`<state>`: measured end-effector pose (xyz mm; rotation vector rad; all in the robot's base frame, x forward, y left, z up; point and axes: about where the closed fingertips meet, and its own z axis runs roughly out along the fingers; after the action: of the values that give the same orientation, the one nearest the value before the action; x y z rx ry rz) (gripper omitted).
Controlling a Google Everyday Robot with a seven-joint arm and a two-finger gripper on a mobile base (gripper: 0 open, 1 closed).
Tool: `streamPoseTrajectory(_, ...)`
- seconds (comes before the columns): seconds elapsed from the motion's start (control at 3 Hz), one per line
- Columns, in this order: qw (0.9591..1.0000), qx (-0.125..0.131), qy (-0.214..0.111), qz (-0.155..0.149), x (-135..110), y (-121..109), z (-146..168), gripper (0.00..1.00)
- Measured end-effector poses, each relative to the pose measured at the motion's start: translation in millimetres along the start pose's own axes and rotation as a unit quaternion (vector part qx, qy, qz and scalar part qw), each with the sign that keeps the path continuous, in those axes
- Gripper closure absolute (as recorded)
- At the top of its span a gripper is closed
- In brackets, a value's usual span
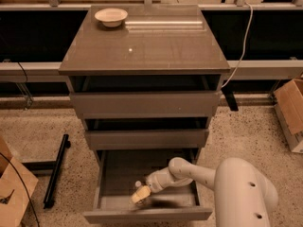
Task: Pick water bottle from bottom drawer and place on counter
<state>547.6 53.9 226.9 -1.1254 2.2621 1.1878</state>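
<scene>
Down in the bottom drawer (118, 174), the gripper (141, 194) sits at the bottle (138, 185); whether it grips, I cannot tell. Clamp the body squarely before lifting.

can make out only the white cap of the water bottle (138, 184); rest covered by the gripper (141, 196), low near the front wall of the bottom drawer (111, 174). cannot tell whether touching or just beside. blurred there, with a dark smear alongside. cut off by the bottom edge: robot body (246, 193). cropped at the sides: right cardboard box (289, 112), left cardboard box (12, 188). lost in shadow: insides of the upper drawers (142, 82).
</scene>
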Motion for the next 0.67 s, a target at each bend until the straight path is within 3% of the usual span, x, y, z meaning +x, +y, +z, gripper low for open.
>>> streamPoseTrajectory(0.33, 0.9994, -0.032, -0.009, 0.002, -3.5, 8.2, 23.8, 0.01)
streamPoseTrajectory(0.67, 0.9986, -0.047, -0.023, 0.004, -8.4, 12.9, 31.0, 0.28)
